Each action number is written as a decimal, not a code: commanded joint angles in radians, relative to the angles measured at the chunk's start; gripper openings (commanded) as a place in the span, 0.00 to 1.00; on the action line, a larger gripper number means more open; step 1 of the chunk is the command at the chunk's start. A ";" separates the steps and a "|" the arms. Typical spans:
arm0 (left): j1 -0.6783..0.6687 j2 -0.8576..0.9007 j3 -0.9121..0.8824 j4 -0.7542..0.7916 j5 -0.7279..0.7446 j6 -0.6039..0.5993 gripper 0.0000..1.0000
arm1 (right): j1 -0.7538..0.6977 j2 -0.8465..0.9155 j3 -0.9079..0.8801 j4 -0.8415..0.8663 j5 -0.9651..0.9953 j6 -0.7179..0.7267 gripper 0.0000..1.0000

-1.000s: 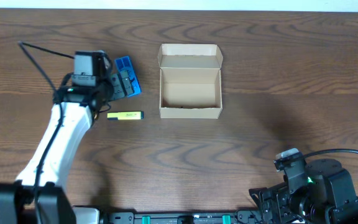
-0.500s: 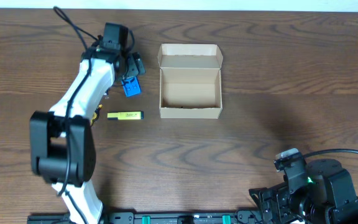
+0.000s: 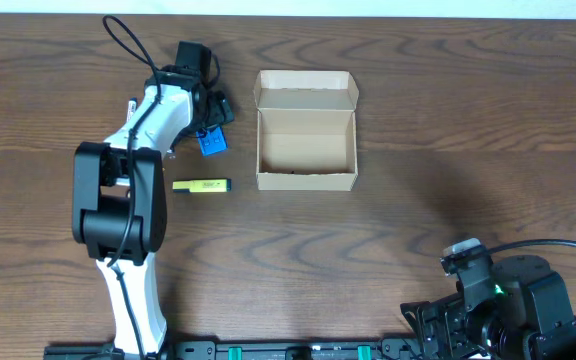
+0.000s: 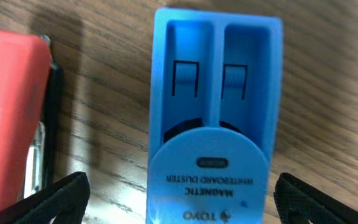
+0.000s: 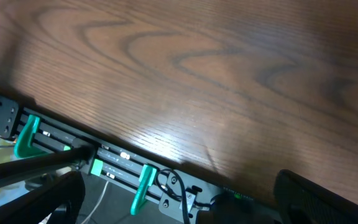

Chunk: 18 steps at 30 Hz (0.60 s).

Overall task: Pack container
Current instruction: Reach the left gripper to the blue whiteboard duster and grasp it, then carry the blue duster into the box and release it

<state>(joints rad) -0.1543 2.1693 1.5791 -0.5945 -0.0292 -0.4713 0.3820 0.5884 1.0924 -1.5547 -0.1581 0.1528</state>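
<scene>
Left arm is on the move: 1 second back its wrist was sitting left of the blue duster (image 3: 211,142), and now it is reaching in from the far side, with the elbow swinging closer in over the last half second. The duster is still lying near the yellow highlighter (image 3: 202,185). The left gripper (image 4: 185,194) is hanging right over the duster, released, its 2 fingers (image 4: 58,198) standing wide on either side of the blue body and not touching it. Container, highlighter and right arm are not budging across all 3 overhead shots.

Counting up: 1 container (image 3: 306,178), sitting mid-table with its flap lid folded back toward the far edge, just right of the duster and apart from it. 1 blue duster, 1 highlighter lying flat on the table (image 3: 438,120) to the near-left of the box. 1 red thing (image 4: 11,106) with a metal edge is showing beside the duster in the left wrist view; I cannot tell what it is. The right gripper (image 5: 179,199) is waiting at the near edge, fingers spread open.
</scene>
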 commanded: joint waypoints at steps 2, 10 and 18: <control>0.003 0.033 0.023 0.000 0.004 -0.008 0.98 | 0.008 -0.001 -0.001 -0.002 -0.003 0.011 0.99; 0.003 0.038 0.023 -0.007 0.003 -0.008 0.63 | 0.008 -0.001 -0.001 -0.002 -0.003 0.011 0.99; 0.002 0.037 0.048 -0.072 0.000 0.006 0.40 | 0.008 -0.001 -0.001 -0.002 -0.003 0.011 0.99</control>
<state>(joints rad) -0.1543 2.1883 1.5921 -0.6361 -0.0257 -0.4717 0.3820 0.5884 1.0924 -1.5551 -0.1581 0.1528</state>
